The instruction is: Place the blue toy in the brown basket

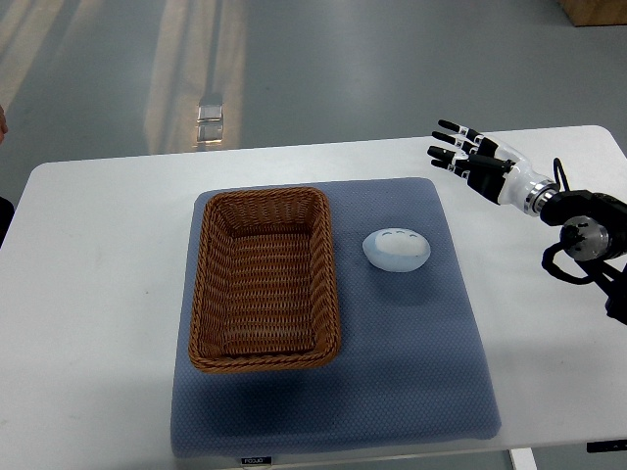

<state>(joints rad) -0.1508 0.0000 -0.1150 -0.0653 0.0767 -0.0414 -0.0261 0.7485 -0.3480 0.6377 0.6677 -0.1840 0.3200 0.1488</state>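
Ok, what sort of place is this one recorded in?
Probably a lab or test room, not a home: a bare white table on a grey floor, a blue mat laid out as a work area holding only a brown basket and a blue toy, with the right hand open above the table.

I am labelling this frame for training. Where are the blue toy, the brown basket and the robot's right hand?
blue toy point(397, 250), top view, middle of its rounded top.
brown basket point(265, 362), top view, near rim of the wicker wall.
right hand point(480, 163), top view, middle of the hand, fingers spread, holding nothing.
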